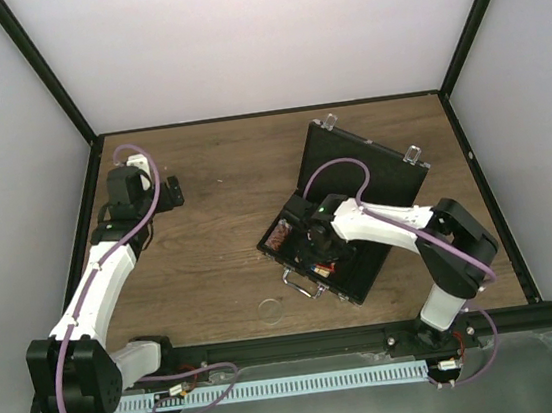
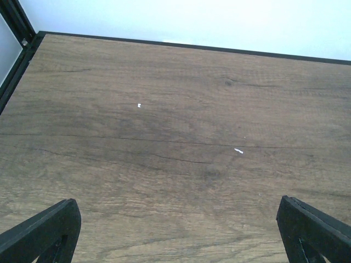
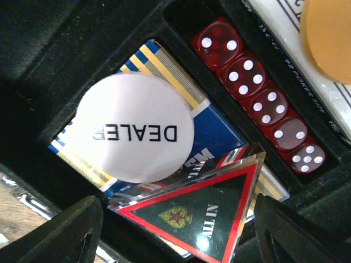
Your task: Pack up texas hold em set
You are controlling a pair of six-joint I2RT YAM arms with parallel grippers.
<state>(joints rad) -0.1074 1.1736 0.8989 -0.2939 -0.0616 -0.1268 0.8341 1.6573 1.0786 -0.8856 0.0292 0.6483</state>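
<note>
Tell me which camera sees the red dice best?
The right wrist view. It looks into the case up close, so five red dice sit in a row, dots clear. In the top external view the right arm covers much of the case and no dice can be made out. The left wrist view sees table, no dice.

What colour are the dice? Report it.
The dice are red with white pips, clearest in the right wrist view.
</note>
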